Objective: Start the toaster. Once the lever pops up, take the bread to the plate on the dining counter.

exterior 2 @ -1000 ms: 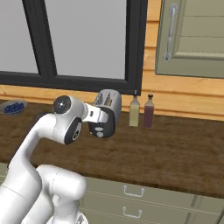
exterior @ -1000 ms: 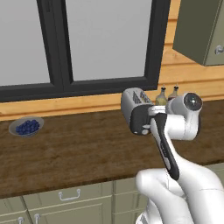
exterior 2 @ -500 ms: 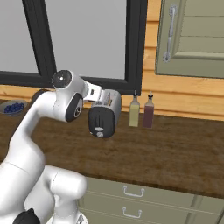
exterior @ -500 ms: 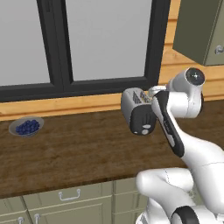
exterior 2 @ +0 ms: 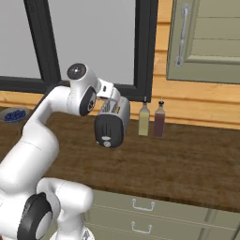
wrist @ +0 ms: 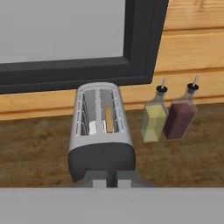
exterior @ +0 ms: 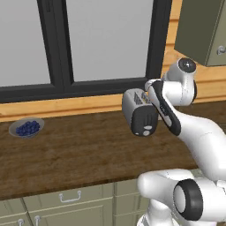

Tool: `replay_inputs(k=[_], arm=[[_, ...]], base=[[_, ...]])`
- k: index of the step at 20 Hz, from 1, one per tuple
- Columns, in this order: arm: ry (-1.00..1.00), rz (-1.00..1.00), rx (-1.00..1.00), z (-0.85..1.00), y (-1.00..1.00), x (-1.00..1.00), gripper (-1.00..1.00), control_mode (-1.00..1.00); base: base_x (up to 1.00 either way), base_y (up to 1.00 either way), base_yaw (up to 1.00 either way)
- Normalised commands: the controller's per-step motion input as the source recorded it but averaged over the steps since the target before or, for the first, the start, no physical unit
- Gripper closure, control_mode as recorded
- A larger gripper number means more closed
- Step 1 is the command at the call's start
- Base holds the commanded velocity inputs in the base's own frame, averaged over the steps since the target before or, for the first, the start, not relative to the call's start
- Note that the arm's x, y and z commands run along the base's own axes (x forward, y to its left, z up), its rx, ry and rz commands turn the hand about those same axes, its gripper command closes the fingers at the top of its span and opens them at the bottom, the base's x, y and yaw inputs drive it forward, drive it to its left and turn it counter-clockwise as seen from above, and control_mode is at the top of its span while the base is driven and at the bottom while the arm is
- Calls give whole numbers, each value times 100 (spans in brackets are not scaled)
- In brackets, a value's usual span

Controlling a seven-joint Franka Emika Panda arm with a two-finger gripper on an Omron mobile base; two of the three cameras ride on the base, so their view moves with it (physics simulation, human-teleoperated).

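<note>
I see the bread point(wrist: 108, 119) standing in the toaster point(wrist: 101, 131), right below my gripper point(wrist: 111, 180), whose tips sit nearly closed, holding nothing.

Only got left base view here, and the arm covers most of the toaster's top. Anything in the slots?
Observer: Hand view looks down into the toaster. The bread stands on edge in the slot that view frames on the right.
Operator: Anything beside the toaster behind the arm?
Observer: Two bottles against the wall, a yellowish bottle and a dark red bottle, both upright and clear of the toaster.
Operator: Other slot?
Observer: A small white piece sits low in it. I can't tell what it is.
</note>
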Motion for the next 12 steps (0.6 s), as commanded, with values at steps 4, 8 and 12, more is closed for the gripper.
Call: replay_inputs(k=[4, 8, 12], arm=[[8, 2, 0, -27, 0, 39, -100, -100], [1, 6, 0, -31, -3, 20, -100, -100], [0, 7, 0, -26, -5, 3, -100, -100]], base=[[0, 0, 0], [0, 0, 0], [0, 0, 0]])
